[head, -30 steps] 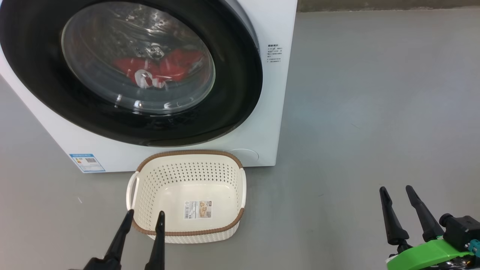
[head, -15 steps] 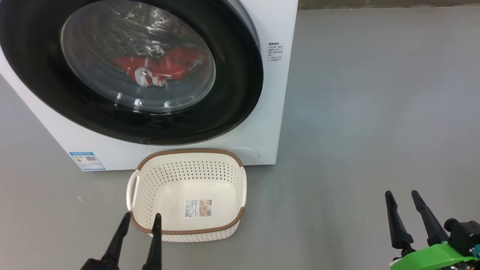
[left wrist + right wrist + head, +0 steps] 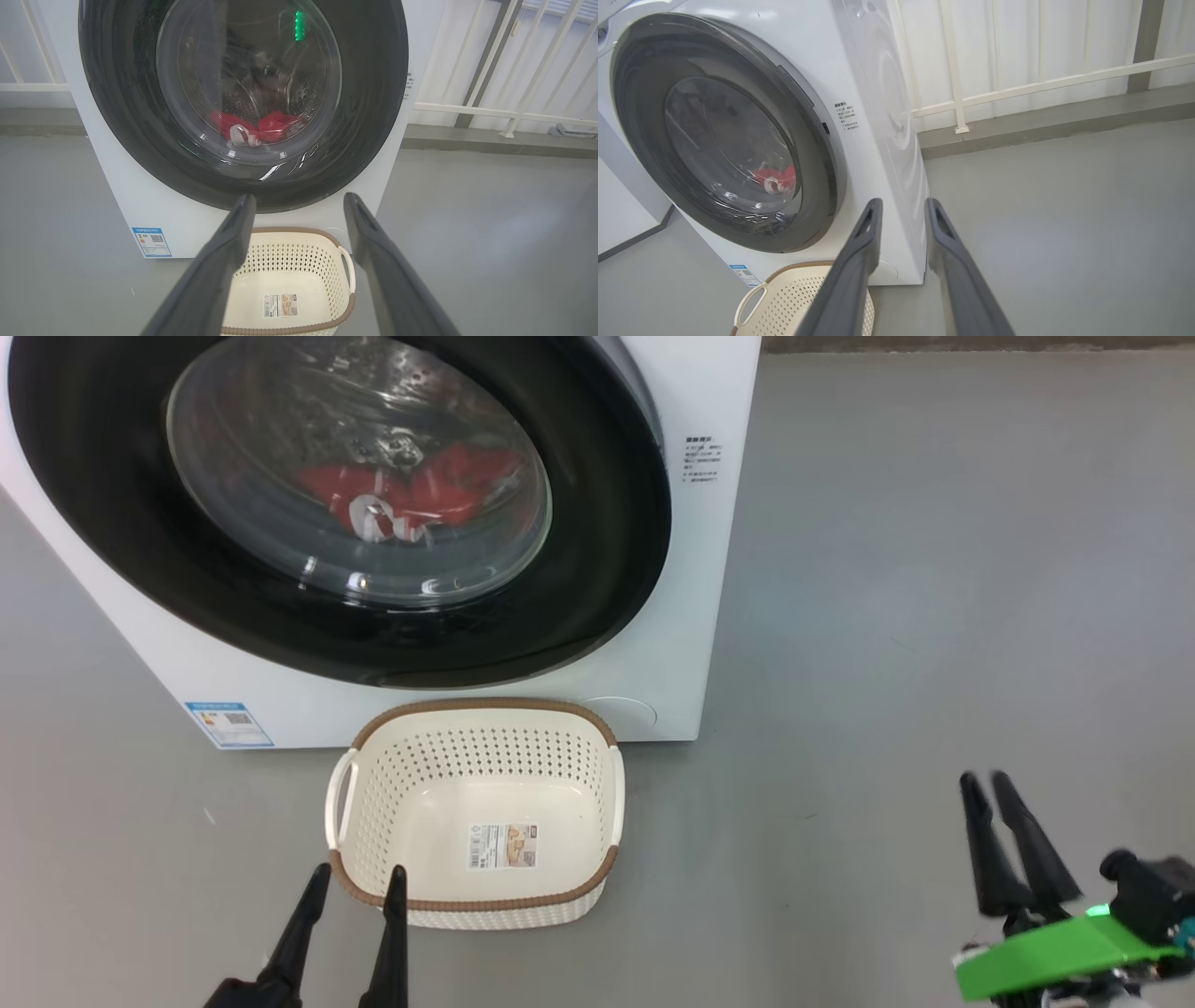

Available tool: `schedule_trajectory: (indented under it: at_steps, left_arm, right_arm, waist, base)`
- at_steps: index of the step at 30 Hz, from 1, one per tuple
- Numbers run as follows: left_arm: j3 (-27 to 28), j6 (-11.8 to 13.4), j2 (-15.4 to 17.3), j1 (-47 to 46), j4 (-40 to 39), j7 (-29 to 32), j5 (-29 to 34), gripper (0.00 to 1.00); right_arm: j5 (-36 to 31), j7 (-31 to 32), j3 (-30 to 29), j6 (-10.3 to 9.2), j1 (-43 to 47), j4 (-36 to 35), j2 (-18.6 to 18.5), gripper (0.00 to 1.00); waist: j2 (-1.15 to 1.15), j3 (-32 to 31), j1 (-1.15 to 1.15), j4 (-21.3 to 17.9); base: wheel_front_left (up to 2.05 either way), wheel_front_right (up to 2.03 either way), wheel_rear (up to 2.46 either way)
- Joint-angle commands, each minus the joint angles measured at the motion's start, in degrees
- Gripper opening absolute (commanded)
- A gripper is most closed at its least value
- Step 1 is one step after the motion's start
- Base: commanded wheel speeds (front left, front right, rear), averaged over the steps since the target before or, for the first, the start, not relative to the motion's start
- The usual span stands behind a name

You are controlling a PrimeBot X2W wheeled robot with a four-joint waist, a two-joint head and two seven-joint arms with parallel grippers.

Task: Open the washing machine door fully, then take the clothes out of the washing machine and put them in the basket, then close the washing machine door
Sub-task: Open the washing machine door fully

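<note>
The washing machine (image 3: pixel 695 616) stands white at the upper left, its door (image 3: pixel 607 551) shut flat against the front. Through the door's glass the red and white clothes (image 3: pixel 411 495) lie in the drum. The cream basket (image 3: pixel 485 707) sits empty on the floor right before the machine. My left gripper (image 3: pixel 359 873) is open, its fingertips at the basket's near left corner. Far off to the right, my right gripper (image 3: pixel 982 779) hangs over bare floor, open by a narrow gap. The left wrist view faces the door (image 3: pixel 373 93), clothes (image 3: pixel 275 128) and basket (image 3: pixel 285 231).
A small blue label (image 3: pixel 229 723) marks the machine's lower left front. Grey floor (image 3: pixel 934 616) spreads wide to the right of the machine. In the right wrist view a white railing (image 3: pixel 1017 88) and wall stand behind, and the door (image 3: pixel 822 186) appears at an angle.
The right gripper's fingers have drawn closer together and risen a little in the picture. The whole head picture has shifted slightly, so the camera moved. The left gripper is nearly unchanged.
</note>
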Motion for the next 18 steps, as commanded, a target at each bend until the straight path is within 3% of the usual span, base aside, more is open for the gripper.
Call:
schedule_trajectory:
  at_steps: [1,9,18]
  left_arm:
    - [1.3,0.4,0.5,-2.0,-1.7,-0.7,-0.2,1.00]
    - [0.3,0.1,0.5,-3.2,-1.9,-0.7,-0.6,1.00]
    - [-1.3,0.0,0.5,-5.0,-2.5,-0.7,-1.4,1.00]
  right_arm:
    - [1.4,-0.7,1.9,-0.04,-3.7,-2.1,-0.6,0.00]
    - [8.6,-0.7,5.0,-0.04,-13.1,-2.7,-0.8,0.00]
    - [17.3,-0.7,3.6,-0.04,-26.9,-2.7,-2.4,0.00]
  waist:
    - [0.00,0.2,0.00,0.2]
    - [0.00,1.6,0.00,1.5]
    - [0.00,4.5,0.00,4.6]
  base:
    - [0.00,0.00,0.00]
    - [0.00,0.00,0.00]
    - [0.00,0.00,0.00]
